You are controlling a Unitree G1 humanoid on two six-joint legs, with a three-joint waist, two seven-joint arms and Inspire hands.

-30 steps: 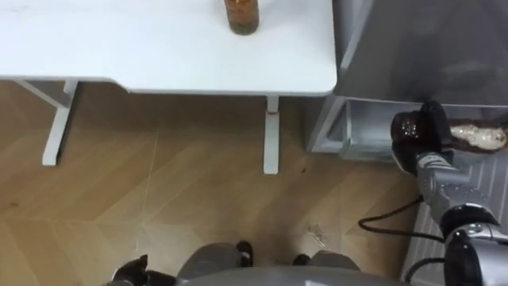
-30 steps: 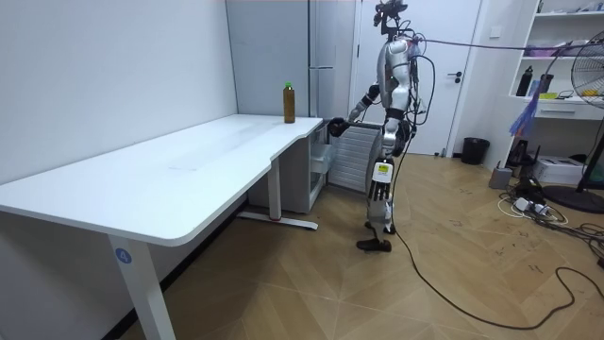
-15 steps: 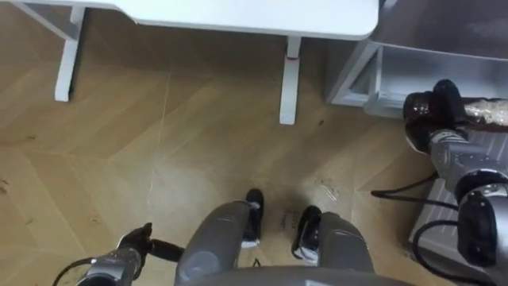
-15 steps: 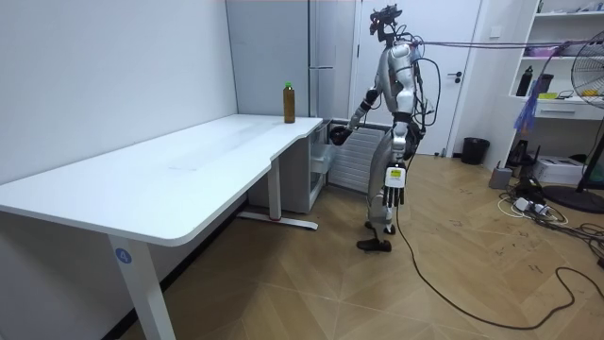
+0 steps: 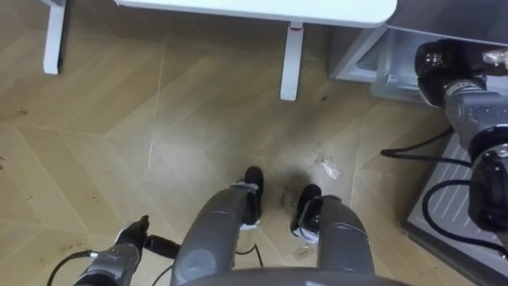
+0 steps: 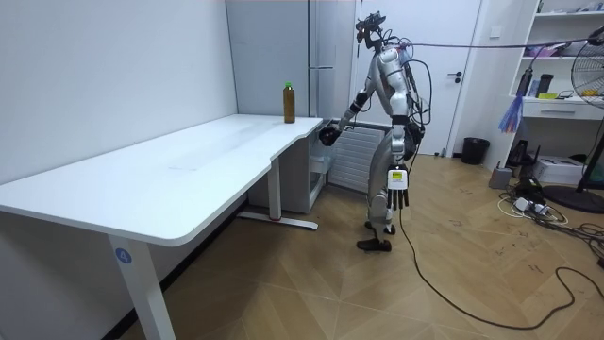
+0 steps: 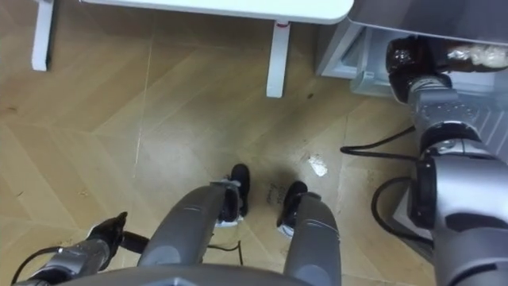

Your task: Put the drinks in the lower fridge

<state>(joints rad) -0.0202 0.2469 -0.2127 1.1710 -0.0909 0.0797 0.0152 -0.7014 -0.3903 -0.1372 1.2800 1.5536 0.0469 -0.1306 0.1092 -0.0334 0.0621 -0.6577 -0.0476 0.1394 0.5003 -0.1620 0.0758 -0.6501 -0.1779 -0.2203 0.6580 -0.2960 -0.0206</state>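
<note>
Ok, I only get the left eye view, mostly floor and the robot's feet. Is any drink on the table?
Observer: Yes, one brown bottle with a green cap stands on the white table, at the corner nearest the fridge.
Operator: Is the fridge's top door open?
Observer: No, it looks shut.
Operator: What's the left hand doing?
Observer: The left hand hangs beside the robot's leg, fingers straight, holding nothing.
</note>
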